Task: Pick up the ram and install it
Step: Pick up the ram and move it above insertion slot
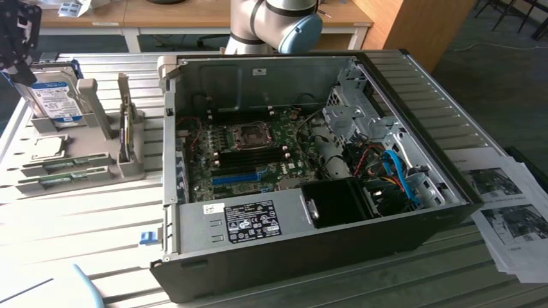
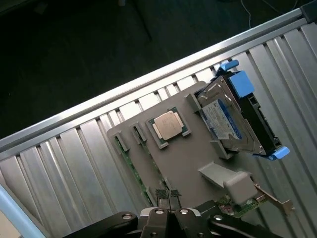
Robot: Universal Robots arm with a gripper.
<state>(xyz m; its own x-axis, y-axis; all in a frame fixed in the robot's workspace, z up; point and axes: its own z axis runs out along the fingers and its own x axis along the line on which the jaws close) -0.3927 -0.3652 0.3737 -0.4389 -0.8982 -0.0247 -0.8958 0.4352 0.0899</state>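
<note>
A ribbed silver metal tabletop spans the foreground. Behind it stand light wooden desks and an orange-brown wooden cabinet on a dark grey floor, under soft, even light.

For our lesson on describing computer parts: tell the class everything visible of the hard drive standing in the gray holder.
The hard drive is a boxy silver metal unit with a blue-and-white label on its broad face. Blue plastic rails clip along its sides. It stands on edge in a slot of the gray holder, at the exterior view's left of the open computer case.
</note>
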